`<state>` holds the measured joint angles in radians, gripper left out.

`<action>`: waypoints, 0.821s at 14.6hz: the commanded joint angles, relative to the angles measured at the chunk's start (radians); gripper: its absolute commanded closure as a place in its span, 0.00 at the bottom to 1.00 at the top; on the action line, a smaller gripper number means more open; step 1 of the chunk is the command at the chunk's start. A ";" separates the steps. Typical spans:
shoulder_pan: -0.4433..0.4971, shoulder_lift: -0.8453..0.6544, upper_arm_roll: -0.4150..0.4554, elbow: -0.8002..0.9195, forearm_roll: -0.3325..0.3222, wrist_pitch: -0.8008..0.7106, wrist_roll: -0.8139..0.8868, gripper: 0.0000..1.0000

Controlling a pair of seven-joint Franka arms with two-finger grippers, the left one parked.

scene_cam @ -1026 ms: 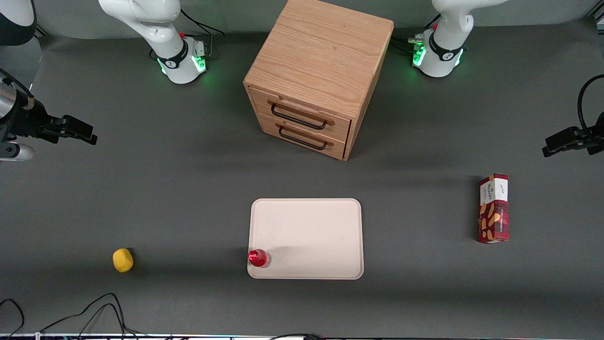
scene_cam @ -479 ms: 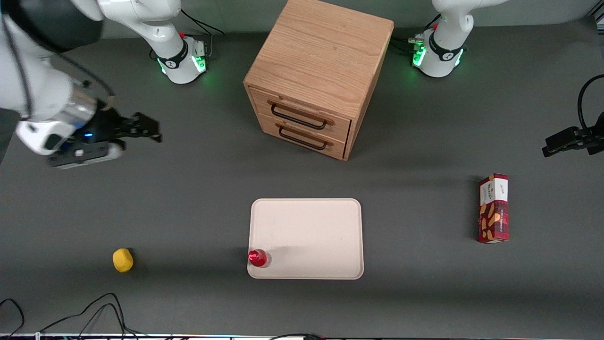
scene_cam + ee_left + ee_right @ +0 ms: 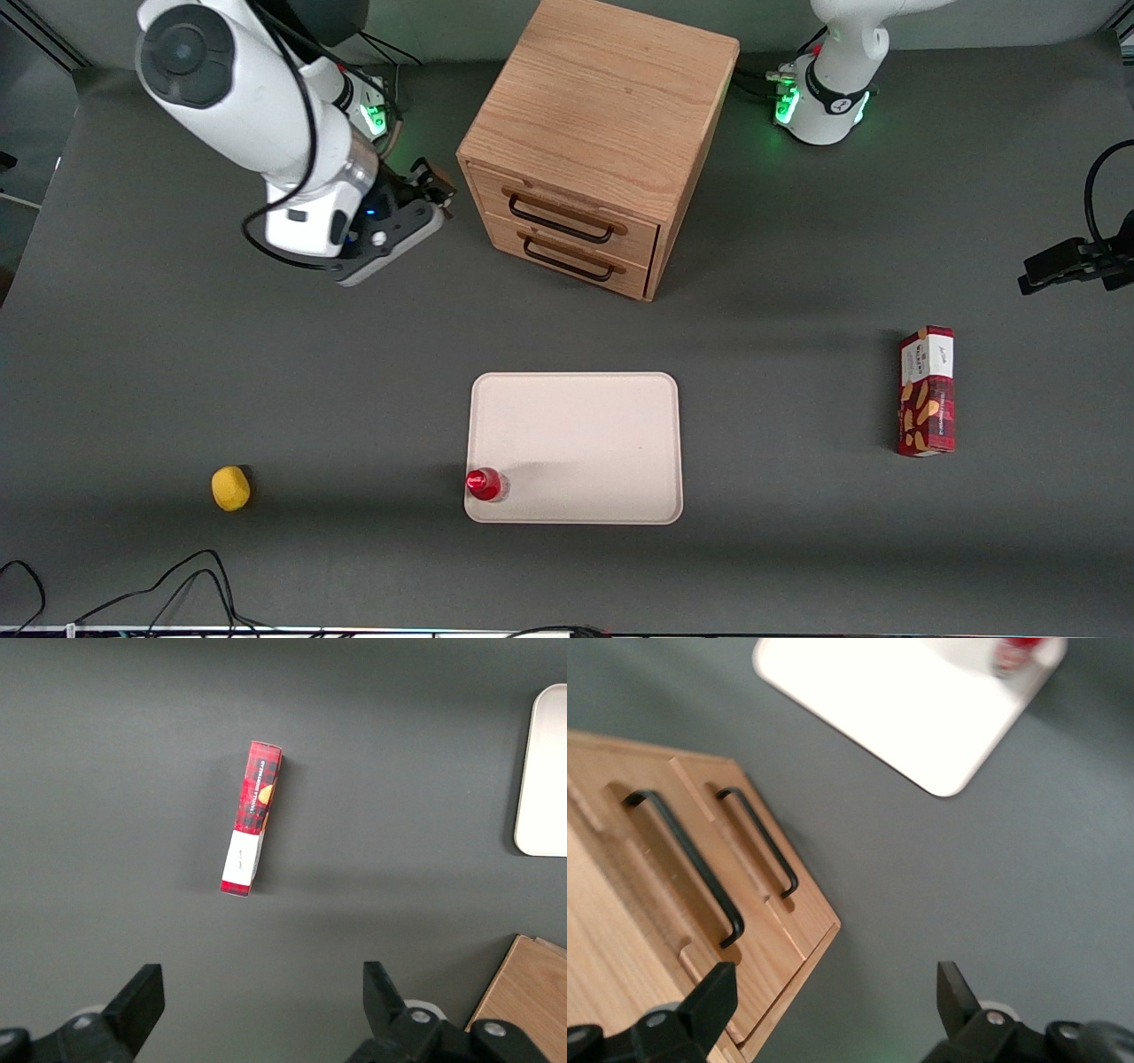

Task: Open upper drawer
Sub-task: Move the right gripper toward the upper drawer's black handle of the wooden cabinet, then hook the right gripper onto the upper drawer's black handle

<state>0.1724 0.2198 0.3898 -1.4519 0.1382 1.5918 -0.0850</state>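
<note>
The wooden cabinet (image 3: 602, 115) stands at the back middle of the table, both drawers closed. The upper drawer (image 3: 567, 206) has a thin black bar handle (image 3: 560, 220); the matching bottom drawer (image 3: 571, 257) sits under it. My right gripper (image 3: 431, 186) hovers beside the cabinet's front corner, toward the working arm's end, apart from the wood. It is open and empty. In the right wrist view the upper drawer's handle (image 3: 682, 864) and the bottom drawer's handle (image 3: 757, 842) both show, with my open gripper (image 3: 835, 997) over the cabinet's corner and the bare mat.
A white tray (image 3: 576, 425) lies nearer the front camera than the cabinet, with a red-capped bottle (image 3: 485, 484) on its corner. A yellow object (image 3: 230, 488) lies toward the working arm's end. A red snack box (image 3: 927, 391) lies toward the parked arm's end.
My right arm has swung in from the working arm's end of the table to the cabinet's front corner. The drawers have not moved.
</note>
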 commanded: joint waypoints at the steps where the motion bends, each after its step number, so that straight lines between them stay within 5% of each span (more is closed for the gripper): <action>1: -0.008 0.075 0.007 0.053 0.066 -0.016 -0.177 0.00; 4: -0.007 0.137 0.059 0.076 0.060 -0.015 -0.320 0.00; 12: 0.062 0.214 0.109 0.099 0.044 0.022 -0.315 0.00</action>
<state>0.2072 0.4094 0.5011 -1.3851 0.1795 1.6091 -0.3791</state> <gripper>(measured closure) 0.000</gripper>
